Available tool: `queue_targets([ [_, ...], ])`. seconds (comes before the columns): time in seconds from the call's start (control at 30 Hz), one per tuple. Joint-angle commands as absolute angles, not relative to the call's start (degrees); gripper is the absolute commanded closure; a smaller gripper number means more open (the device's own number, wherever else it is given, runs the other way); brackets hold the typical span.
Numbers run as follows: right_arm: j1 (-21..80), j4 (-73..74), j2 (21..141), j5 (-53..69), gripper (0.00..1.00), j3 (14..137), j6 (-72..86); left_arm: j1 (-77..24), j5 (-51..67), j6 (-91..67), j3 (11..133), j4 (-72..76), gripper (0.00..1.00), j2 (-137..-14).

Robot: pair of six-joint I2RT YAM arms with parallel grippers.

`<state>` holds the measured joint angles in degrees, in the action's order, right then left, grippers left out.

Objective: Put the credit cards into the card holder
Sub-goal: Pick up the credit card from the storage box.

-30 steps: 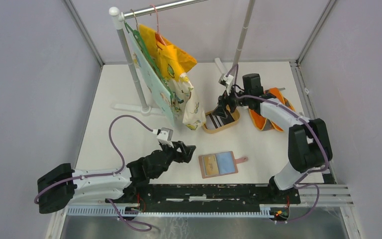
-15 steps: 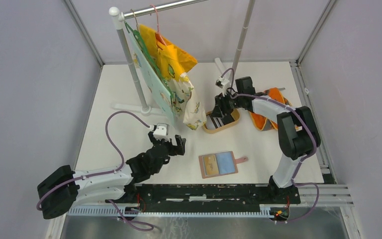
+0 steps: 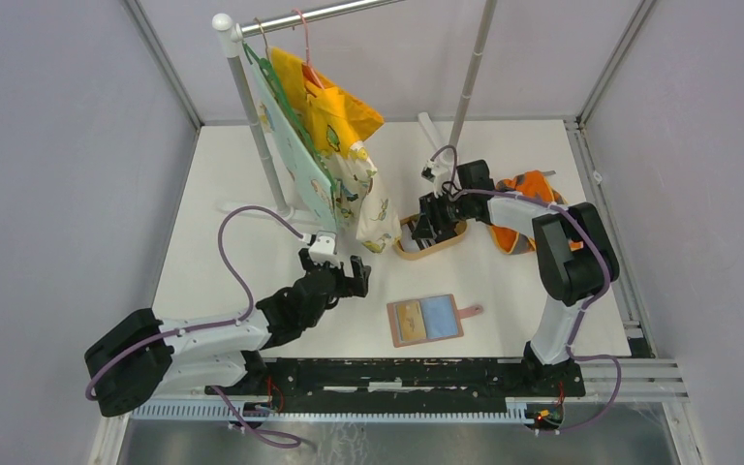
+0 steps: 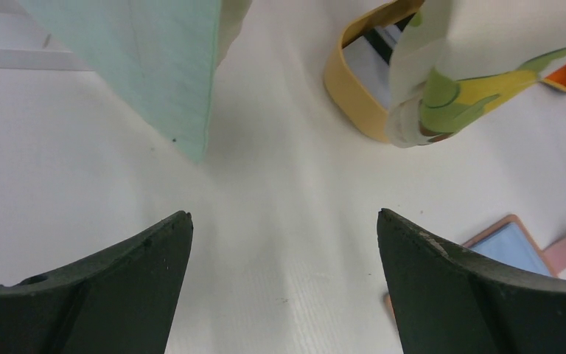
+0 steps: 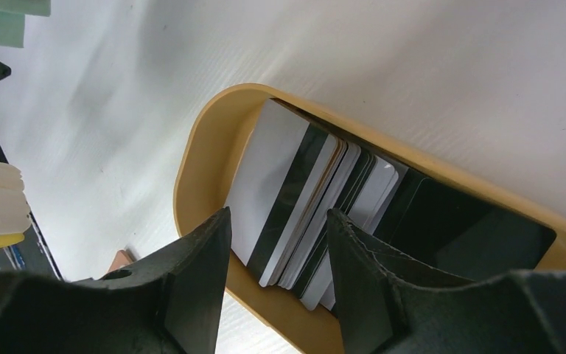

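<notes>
The white desk [image 3: 213,194] carried everything. At upper centre, the smooth tan oval dish [image 5: 191,162] kept the stack fanned. At lower centre, the flat reddish card holder [image 3: 425,320] lay open, pockets up, ready to be filled. The thin, glossy credit cards [image 5: 302,214] sat in the dish. My right fingers [image 3: 433,225] straddled them; I couldn't tell whether they gripped. My left fingers [image 3: 356,281] gaped empty.

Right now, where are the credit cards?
Right wrist view: the credit cards sit stacked in the tan dish under the right gripper, beyond the card holder.
</notes>
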<state>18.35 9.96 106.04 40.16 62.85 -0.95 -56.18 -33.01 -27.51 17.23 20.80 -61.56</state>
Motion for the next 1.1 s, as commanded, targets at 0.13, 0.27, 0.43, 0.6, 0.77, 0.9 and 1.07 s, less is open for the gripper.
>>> queue_targets([
  [0.13, 19.15, 7.28, 107.13, 45.93, 0.46, 62.27, 3.93, -54.28, -22.70, -28.91, 14.15, 41.27, 0.03, -64.99],
  [0.27, 19.17, 5.30, 107.06, 47.76, 0.46, 61.28, 6.88, -51.74, -16.66, -32.75, 14.60, 47.13, 0.10, -70.61],
  [0.43, 19.22, 2.97, 107.54, 50.73, 0.47, 60.87, 10.00, -47.66, -11.05, -36.57, 16.76, 50.42, 0.18, -77.36],
  [0.6, 19.20, 0.39, 107.54, 53.09, 0.49, 60.03, 13.19, -45.28, -9.93, -38.20, 21.57, 45.28, 0.33, -81.64],
  [0.77, 19.23, 1.49, 107.51, 49.13, 0.48, 60.95, 11.23, -45.10, -10.27, -38.30, 24.35, 45.24, 0.34, -85.97],
  [0.9, 19.18, 2.64, 108.17, 48.24, 0.48, 61.57, 10.90, -44.13, -8.20, -39.19, 26.09, 46.77, 0.35, -89.70],
  [1.07, 19.32, 0.51, 109.44, 51.61, 0.48, 60.81, 13.65, -43.52, -7.50, -40.01, 27.13, 46.89, 0.39, -92.26],
])
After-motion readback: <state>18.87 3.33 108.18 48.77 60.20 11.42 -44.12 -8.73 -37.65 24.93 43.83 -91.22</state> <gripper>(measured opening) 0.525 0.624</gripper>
